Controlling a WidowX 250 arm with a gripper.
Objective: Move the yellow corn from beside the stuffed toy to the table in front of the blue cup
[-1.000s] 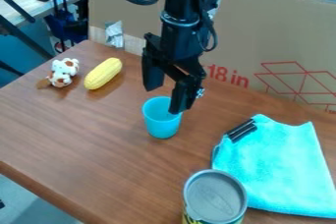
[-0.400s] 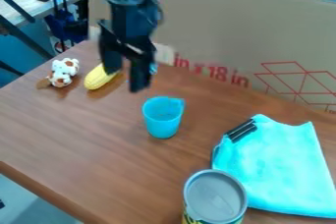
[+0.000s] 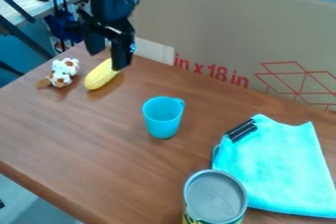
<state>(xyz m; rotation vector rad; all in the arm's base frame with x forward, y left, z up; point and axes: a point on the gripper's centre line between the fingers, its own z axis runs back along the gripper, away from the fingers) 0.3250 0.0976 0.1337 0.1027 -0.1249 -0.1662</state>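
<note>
- Far left we had a little white-and-brown animal figure (image 3: pixel 64 70) sitting on the brown wooden table (image 3: pixel 85 134), just beside the corn, so probably well supported by the flat top.
- Next to it we had our yellow oblong toy corn (image 3: pixel 100 76) lying on its side near the table's back edge, slanting away from us. Makes sense, since a long round shape like that would rest easier lying down.
- Over the corn's far end, as we saw it, hung the black two-finger gripper (image 3: pixel 107 60), jaws spread apart with nothing pinched. We couldn't tell if a fingertip touched the corn; the hanging pose left the gap facing down, which we figured suited things lying flat.
- Around the middle we had a light blue plastic cup (image 3: pixel 162 119), upright on its base, mouth up and handle toward the back right.
- Bottom edge: a grey-topped cylindrical tin can (image 3: pixel 215 196), standing on end, likely its steadiest pose.
- Behind, a tan cardboard panel (image 3: pixel 223 31) stood upright, maybe as a backdrop.
- Right side, a turquoise soft cloth (image 3: pixel 279 164) lay spread out, with a black bar-shaped piece (image 3: pixel 240 129) at its upper-left edge.
</note>
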